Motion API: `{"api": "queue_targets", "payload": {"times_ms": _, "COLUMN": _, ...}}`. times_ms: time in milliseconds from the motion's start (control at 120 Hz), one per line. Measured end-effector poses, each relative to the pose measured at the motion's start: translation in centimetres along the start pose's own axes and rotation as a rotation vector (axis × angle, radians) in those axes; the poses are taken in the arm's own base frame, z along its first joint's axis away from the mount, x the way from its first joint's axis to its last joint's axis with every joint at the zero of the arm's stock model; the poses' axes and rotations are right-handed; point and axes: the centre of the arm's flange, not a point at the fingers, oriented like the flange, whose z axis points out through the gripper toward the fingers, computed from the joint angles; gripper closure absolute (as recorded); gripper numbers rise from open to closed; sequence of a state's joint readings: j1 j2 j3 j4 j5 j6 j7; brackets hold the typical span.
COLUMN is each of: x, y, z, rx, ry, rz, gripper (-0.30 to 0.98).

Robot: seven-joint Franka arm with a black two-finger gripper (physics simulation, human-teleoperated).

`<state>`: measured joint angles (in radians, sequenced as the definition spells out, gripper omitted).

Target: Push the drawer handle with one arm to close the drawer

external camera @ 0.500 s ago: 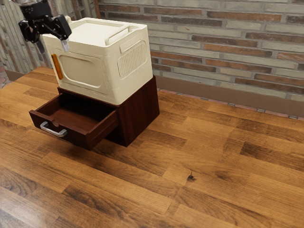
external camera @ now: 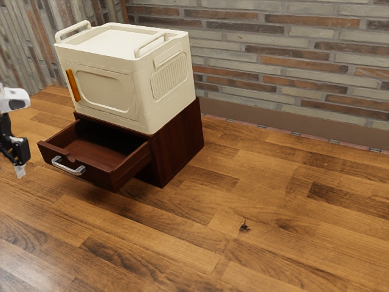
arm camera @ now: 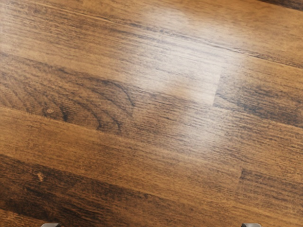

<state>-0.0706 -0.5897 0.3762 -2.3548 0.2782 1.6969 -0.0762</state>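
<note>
The metal handle (external camera: pixel 65 168) lay toward the exterior view's right from the gripper (external camera: pixel 20 171), near it but apart, with its long axis running along the front of the drawer (external camera: pixel 100 177); the drawer stood well out of the dark wooden cabinet (external camera: pixel 176 143), and its closing path ran back into that cabinet, across the handle's length rather than along it. The gripper hung out in front, toward the end of the drawer front at the exterior view's left, so the one arm probably had to bring it across to face the handle, then press straight inward; a shove from where it hung might have met the front's corner and slewed the drawer. The gripper was released and held nothing; in the wrist view its fingertips (arm camera: pixel 50 225) stood wide apart, over the wooden counter (external camera: pixel 243 201).

A cream storage box (external camera: pixel 109 88) with an orange latch (external camera: pixel 73 84) sat on top of the cabinet, above the closing path; nothing visible stood between gripper and handle, though I could not tell how well their heights matched; the brick wall (external camera: pixel 279 55) rose behind, seemingly out of the way; the push itself was not yet made, and closing seemed wholly ahead.
</note>
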Motion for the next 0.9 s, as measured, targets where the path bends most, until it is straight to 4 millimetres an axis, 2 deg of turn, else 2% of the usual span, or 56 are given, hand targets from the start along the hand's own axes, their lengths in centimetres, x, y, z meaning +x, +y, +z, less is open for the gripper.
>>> {"api": "queue_targets", "payload": {"times_ms": 125, "x": 1.4, "y": -1.6, "z": 3.0, "rx": 0.011, "ry": 0.005, "rz": -0.027, "gripper": 0.43}}
{"api": "queue_targets", "payload": {"times_ms": 325, "x": 4.8, "y": -2.0, "z": 6.8, "rx": 0.063, "ry": 0.018, "rz": -0.029, "gripper": 0.53}}
{"api": "queue_targets", "payload": {"times_ms": 442, "x": 6.2, "y": -2.0, "z": 7.8, "rx": 0.061, "ry": 0.06, "rz": -0.029, "gripper": 0.56}}
{"api": "queue_targets", "payload": {"times_ms": 542, "x": 7.7, "y": -1.5, "z": 9.2, "rx": 0.052, "ry": 0.081, "rz": -0.028, "gripper": 0.57}}
{"api": "queue_targets", "payload": {"times_ms": 700, "x": 9.7, "y": -0.9, "z": 10.4, "rx": 0.04, "ry": 0.128, "rz": -0.022, "gripper": 0.58}}
{"api": "queue_targets", "payload": {"times_ms": 900, "x": 13.7, "y": 0.9, "z": 10.5, "rx": 0.038, "ry": 0.185, "rz": -0.008, "gripper": 0.63}}
